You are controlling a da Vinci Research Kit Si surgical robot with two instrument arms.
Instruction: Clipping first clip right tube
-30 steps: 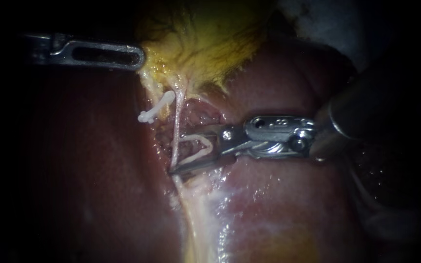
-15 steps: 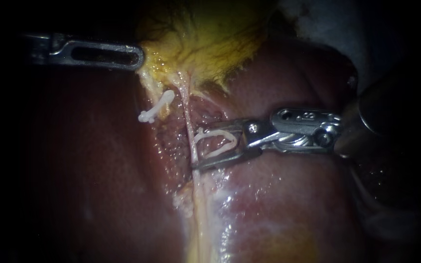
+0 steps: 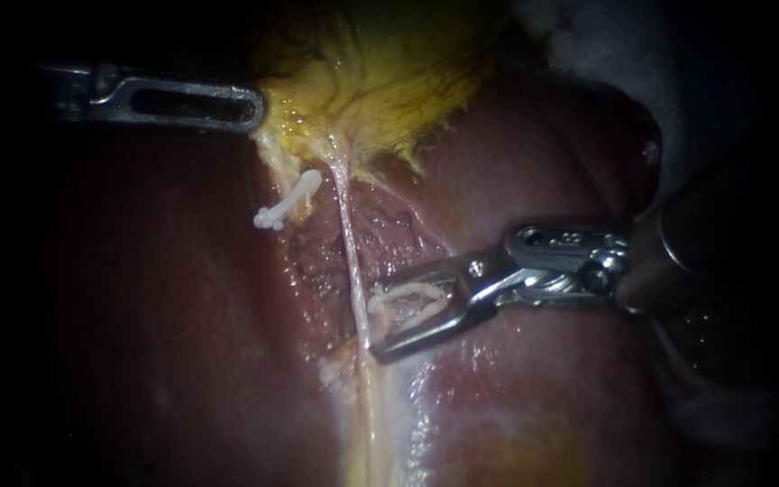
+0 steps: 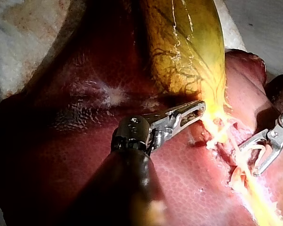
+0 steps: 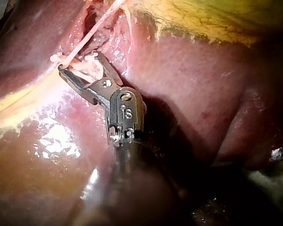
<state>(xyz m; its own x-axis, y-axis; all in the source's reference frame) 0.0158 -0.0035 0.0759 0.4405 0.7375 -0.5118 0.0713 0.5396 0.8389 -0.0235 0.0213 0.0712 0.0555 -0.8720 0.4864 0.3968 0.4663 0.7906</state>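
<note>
- Endoscope view: left instrument [image 3: 247,105] comes in high on the left, its slotted jaw end-on against the yellow edge of the gallbladder [image 3: 380,81]. The grip itself does not show here.
- Left wrist view shows it: both jaws are clamped on the yellow tissue at the gallbladder's narrow end.
- Right tube [image 3: 346,243]: a thin pale strand running from the gallbladder down across the liver [image 3: 182,298], straight and taut.
- The endoscope and left wrist views show the seated clip [image 3: 288,200], closed on the pale strand just left of the right tube.
- Right instrument [image 3: 379,323]: its jaws stand apart and grasp the loaded clip [image 3: 412,305], a white clip touching both jaws from inside. The tips are at the tube's right side.
- Right wrist view: the tube runs just ahead of the tips. I cannot tell whether it lies within the clip.
- Against 1.0 s ago: the right jaws then reached across the tube and bowed it leftward. They have since drawn back rightward and lower, and the tube has straightened.
- The loaded clip's legs look narrower than before.
- The left instrument and the seated clip are unchanged.
</note>
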